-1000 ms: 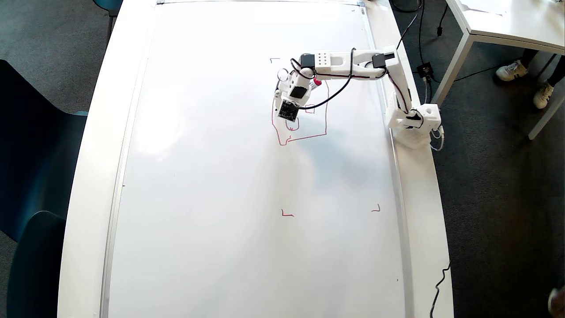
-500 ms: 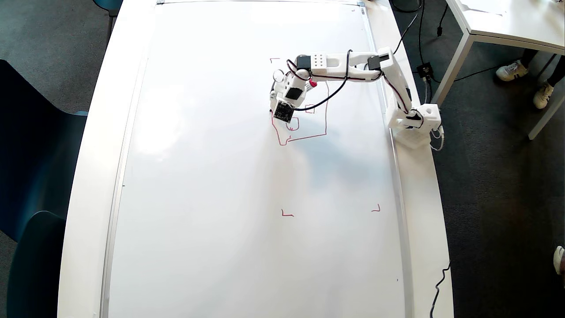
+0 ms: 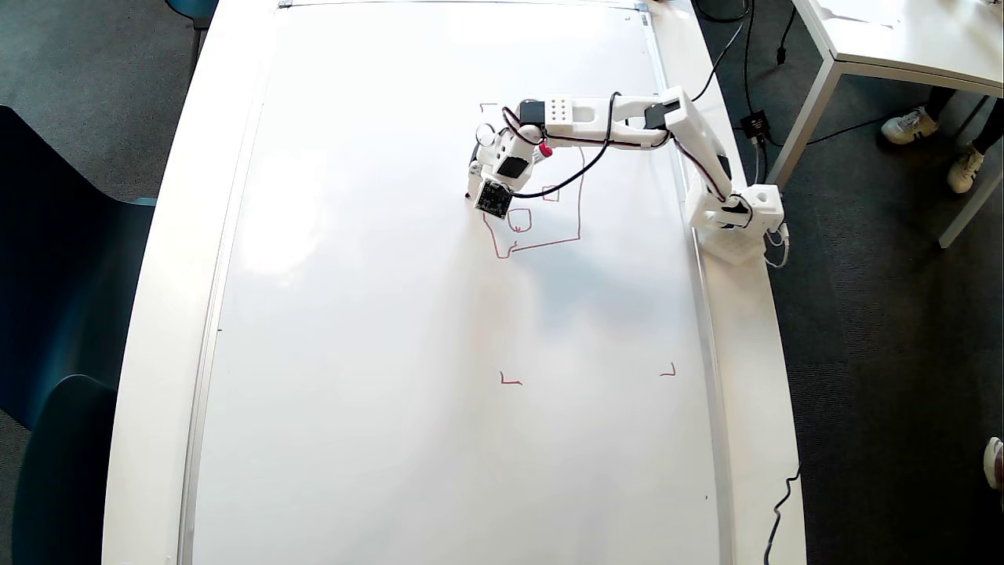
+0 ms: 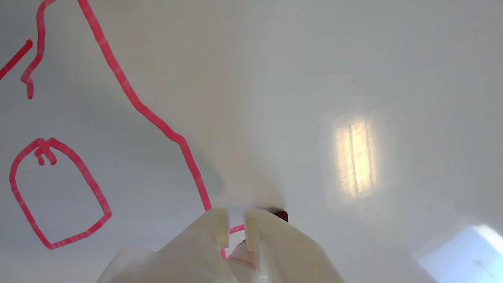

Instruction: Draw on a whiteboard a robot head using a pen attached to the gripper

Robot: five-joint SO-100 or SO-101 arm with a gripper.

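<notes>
The whiteboard (image 3: pixel 376 314) covered nearly the whole top of the white bench (image 3: pixel 157 314), its silver frame running just inside the bench's long edges. The arm (image 3: pixel 612 122) stood on its base block (image 3: pixel 737 224) at the bench's right edge in the overhead view, nearer the far end, and reached leftward across the board.

The gripper (image 3: pixel 480 182) hung over the board's far half, near the middle of its width, with its dark square circuit board (image 3: pixel 492 199) facing up. The pen (image 3: pixel 543 149) showed mainly as a red cap end poking out beside the wrist; its white body was mostly hidden by the arm. In the wrist view the gripper (image 4: pixel 235 230) came in from the bottom edge, the jaws nearly together with a narrow slot between the two white fingers (image 4: pixel 218 228). A pink piece sat low in that slot, but I could not tell whether the jaws were clamped on the pen. The pen's dark red tip poked out just beside the right finger.

The robot head (image 3: pixel 549 227) was partly drawn in thin red line under and just right of the gripper: the outline's right side and bottom showed, with two small squares inside. In the wrist view a long red stroke (image 4: pixel 157 122) ran down to the fingers, and a closed rounded box (image 4: pixel 23 204) sat to its left.

Small red corner marks (image 3: pixel 510 380) lay on the board well apart from the drawing.
</notes>
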